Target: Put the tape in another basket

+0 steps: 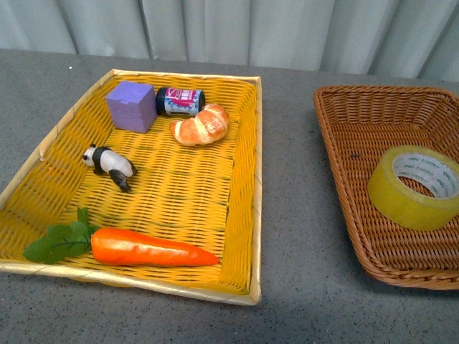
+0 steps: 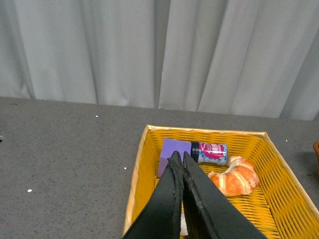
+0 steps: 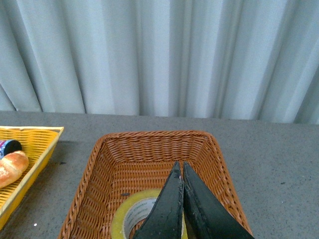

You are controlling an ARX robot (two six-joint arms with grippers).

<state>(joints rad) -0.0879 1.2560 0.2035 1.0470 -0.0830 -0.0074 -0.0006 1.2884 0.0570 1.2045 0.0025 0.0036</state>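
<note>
- Grey counter (image 1: 287,236) nearest, bearing two baskets well apart.
- Lay flat on its side in the brown basket (image 1: 337,143): the tape (image 1: 414,186), untouched, still to be lifted.
- Hung above that basket with jaws pressed together, holding nothing: right pincer (image 3: 179,172).
- Likewise closed and empty over the yellow tray (image 2: 139,169): left pincer (image 2: 179,159).
- Beyond, pale curtains.

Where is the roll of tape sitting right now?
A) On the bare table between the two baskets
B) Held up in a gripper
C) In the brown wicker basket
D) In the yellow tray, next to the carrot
C: the tape lies alone inside the brown basket, while the yellow tray holds only the carrot, panda, croissant, jar and purple block.
</note>
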